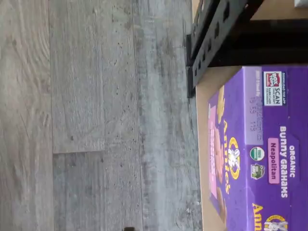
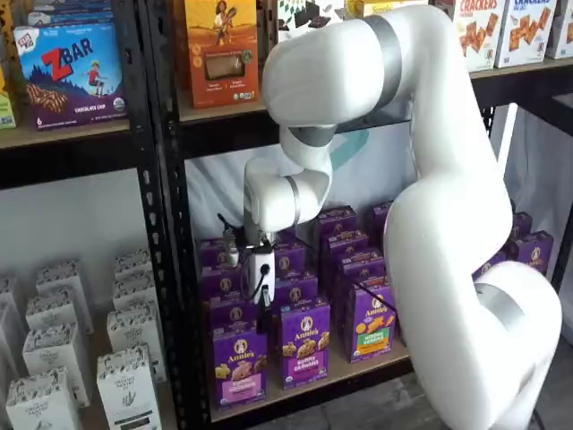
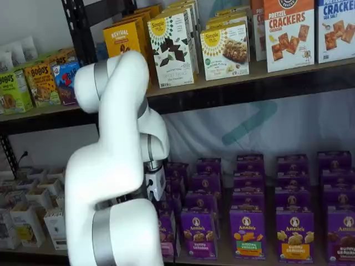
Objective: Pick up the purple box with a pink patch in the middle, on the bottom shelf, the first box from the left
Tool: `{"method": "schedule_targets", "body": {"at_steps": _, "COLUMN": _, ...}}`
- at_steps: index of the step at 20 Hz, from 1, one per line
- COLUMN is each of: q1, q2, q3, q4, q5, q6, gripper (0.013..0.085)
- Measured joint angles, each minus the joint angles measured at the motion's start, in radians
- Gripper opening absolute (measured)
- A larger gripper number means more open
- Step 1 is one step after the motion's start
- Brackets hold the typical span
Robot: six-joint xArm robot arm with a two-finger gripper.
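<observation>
While the big white arm (image 2: 448, 224) bends over from its base at the right and reaches back toward the left end of the purple row, its wrist hangs straight down with the white gripper (image 2: 260, 279) poised above the front cartons, a black cable trailing beside it. At the far left of one shelf view stand white boxes (image 2: 125, 358) on the neighbouring rack, parted from the purple goods by a perforated black upright (image 2: 170, 269). Just right of that post is the purple box (image 2: 239, 365) with its pink patch, upright at the front left corner of the bottom shelf (image 2: 358, 369), directly below the gripper and apart from it. Its left side faces the upright with only a narrow gap; its right side stands just beside a purple carton with tan crackers (image 2: 305, 344), and further right one with an orange-and-green patch (image 2: 372, 324). More purple cartons stand in rows behind. Above the front row there is open room up to the beam of the shelf overhead. In the wrist view the purple box's top panel, reading Bunny Grahams Neapolitan, sits at the board's corner next to the black post, with grey plank floor (image 1: 96, 115) beyond the edge. From where I stand the fingers are hidden behind the gripper body; the claw stands released, at its widest, with nothing in it.
</observation>
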Motion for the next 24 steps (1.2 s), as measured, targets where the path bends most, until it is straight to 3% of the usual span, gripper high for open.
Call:
{"method": "schedule_targets", "body": {"at_steps": 7, "q1": 0.009, "q2": 0.021, "q3": -0.020, "q4": 0.013, "q5": 0.026, "q6": -0.002, "gripper": 0.0850}}
{"method": "schedule_targets", "body": {"at_steps": 14, "q1": 0.004, "q2": 0.051, "q3": -0.053, "q4": 0.084, "q5": 0.052, "q6": -0.069, "gripper": 0.0850}}
{"method": "schedule_targets", "body": {"at_steps": 20, "q1": -0.006, "q2": 0.113, "q3": -0.130, "q4": 0.103, "q5": 0.086, "q6": -0.093, "gripper": 0.0850}}
{"method": "schedule_targets", "body": {"at_steps": 24, "q1": -0.002, "q2": 0.143, "q3": -0.156, "q4": 0.143, "q5": 0.052, "q6": -0.126, "gripper": 0.0850}}
